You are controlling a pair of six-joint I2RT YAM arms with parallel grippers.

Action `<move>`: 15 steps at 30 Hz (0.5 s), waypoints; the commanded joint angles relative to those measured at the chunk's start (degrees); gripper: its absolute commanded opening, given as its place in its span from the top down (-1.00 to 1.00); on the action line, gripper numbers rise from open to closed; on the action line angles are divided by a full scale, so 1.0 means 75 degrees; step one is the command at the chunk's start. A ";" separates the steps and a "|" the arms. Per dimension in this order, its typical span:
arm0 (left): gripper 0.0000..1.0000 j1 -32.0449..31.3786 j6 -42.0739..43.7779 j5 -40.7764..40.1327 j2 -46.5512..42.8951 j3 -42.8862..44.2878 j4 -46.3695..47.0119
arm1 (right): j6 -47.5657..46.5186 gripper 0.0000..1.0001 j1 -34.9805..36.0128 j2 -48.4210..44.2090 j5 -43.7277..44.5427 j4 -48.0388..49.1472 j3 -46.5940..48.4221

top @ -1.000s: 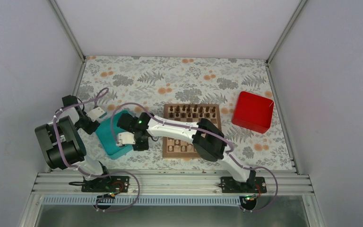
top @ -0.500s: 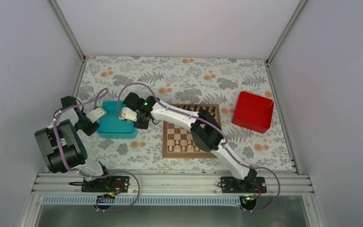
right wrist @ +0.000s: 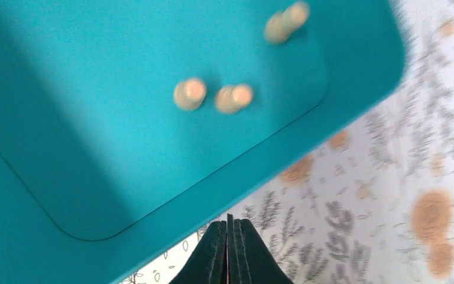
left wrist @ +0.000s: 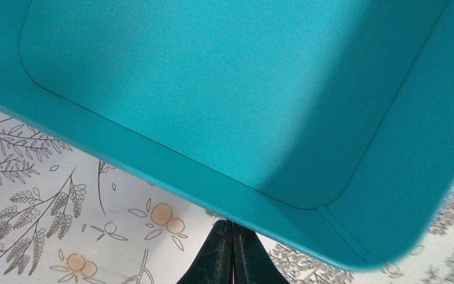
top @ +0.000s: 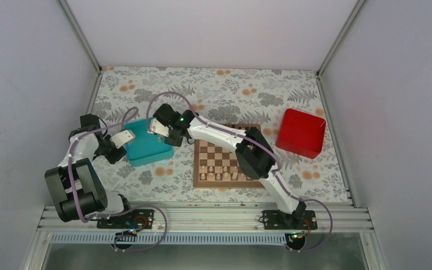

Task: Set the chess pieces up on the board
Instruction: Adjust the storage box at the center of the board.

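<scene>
Tray sits clamped by left gripper and right gripper, chess pieces inside.

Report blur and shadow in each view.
Right wrist: motion-blurred, the pieces smeared in the tray, with a shadow over the tray at picture left. Left wrist: sharp, a shadow across the tray at picture right. Top external: sharp, evenly lit, no glare.
</scene>
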 commanded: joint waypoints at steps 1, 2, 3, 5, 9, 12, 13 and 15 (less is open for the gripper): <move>0.95 0.0015 0.0124 0.0465 -0.0546 0.0571 -0.0851 | 0.0127 0.92 0.0083 -0.0854 0.0075 0.0545 0.0311; 0.95 0.0034 0.0180 0.0453 -0.0670 0.0888 -0.1104 | 0.0139 0.92 0.0102 -0.0841 0.0038 0.0479 0.0431; 0.95 0.0058 0.0209 0.0451 -0.0779 0.1061 -0.1283 | 0.0150 0.92 0.0105 -0.0784 0.0030 0.0406 0.0576; 0.95 0.0126 0.0328 0.0412 -0.0897 0.1669 -0.1575 | 0.0192 0.92 0.0110 -0.0671 -0.0003 0.0273 0.0759; 0.96 0.0357 0.0285 -0.0068 -0.0753 0.2315 -0.1169 | 0.0247 0.92 0.0109 -0.0818 -0.0106 0.0223 0.0522; 0.95 0.0640 -0.0072 -0.0262 -0.0284 0.2578 -0.0052 | 0.0175 0.92 0.0123 -0.1232 -0.0318 0.0254 -0.0009; 0.95 0.0693 -0.0192 -0.0155 -0.0034 0.2742 0.0178 | 0.0142 0.92 0.0126 -0.1397 -0.0464 0.0232 -0.0201; 0.95 0.0732 -0.0360 0.0191 0.0539 0.3146 0.0386 | 0.0109 0.92 0.0166 -0.1628 -0.0660 0.0048 -0.0490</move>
